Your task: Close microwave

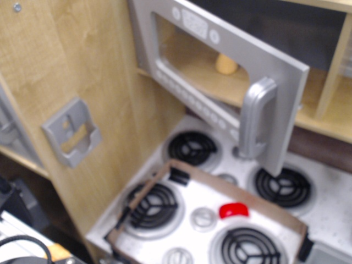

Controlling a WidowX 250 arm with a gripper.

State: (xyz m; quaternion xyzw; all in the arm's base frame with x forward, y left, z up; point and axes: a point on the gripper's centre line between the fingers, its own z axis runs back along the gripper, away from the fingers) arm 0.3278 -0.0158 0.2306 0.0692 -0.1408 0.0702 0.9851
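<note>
The microwave (220,71) sits above the back edge of the worktop (324,203), its grey door (280,110) hanging ajar over the rear burners with the silver loop handle (254,118) at the free edge. The gripper is out of view, so whether its jaws are released or clenched cannot be told. The door looks light, stiff plastic on easy hinges; a push on its outer face near the handle should swing it shut, no grasp needed

Light wooden cabinet wall (66,60) beside a speckled white stovetop (330,203).
</note>
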